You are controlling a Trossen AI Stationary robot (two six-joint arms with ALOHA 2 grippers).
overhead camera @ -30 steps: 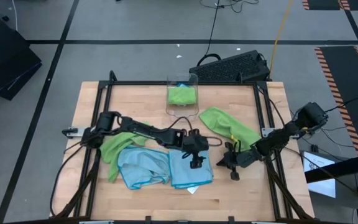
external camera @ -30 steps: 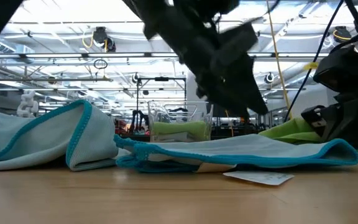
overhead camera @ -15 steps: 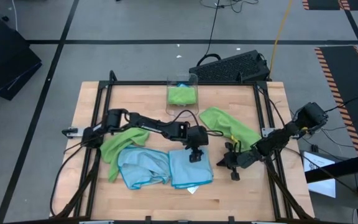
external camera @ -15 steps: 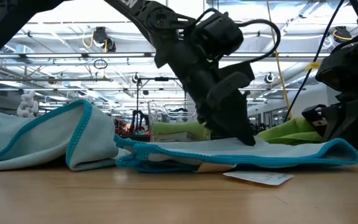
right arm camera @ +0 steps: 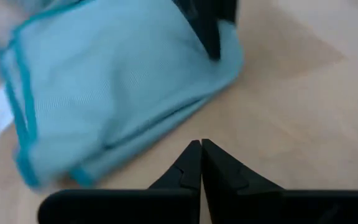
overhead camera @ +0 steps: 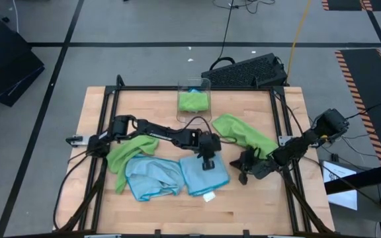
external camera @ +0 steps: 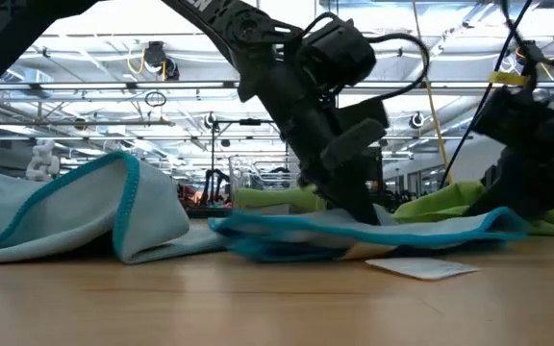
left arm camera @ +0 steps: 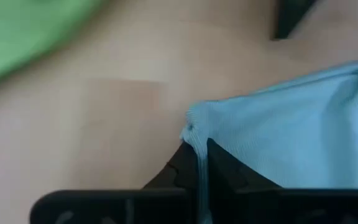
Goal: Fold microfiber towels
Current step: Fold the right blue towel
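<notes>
1. Two grippers are low over the tabletop [overhead camera: 98, 106] — the left gripper [left arm camera: 197, 163] pinches the edge of a light blue towel [overhead camera: 204, 176].
2. Right gripper [right arm camera: 201, 163] — closed, empty, just beside this towel.

Left wrist view: blue towel [left arm camera: 291, 124] cut off at 3 o'clock edge, green towel [left arm camera: 23, 31] cut at 10 o'clock corner, both blurred. Low view: crumpled blue towel [external camera: 65, 211] cut at 9 o'clock; bin [external camera: 258, 183] partly hidden behind left arm. Tag [overhead camera: 209, 196] print too small to read.
</notes>
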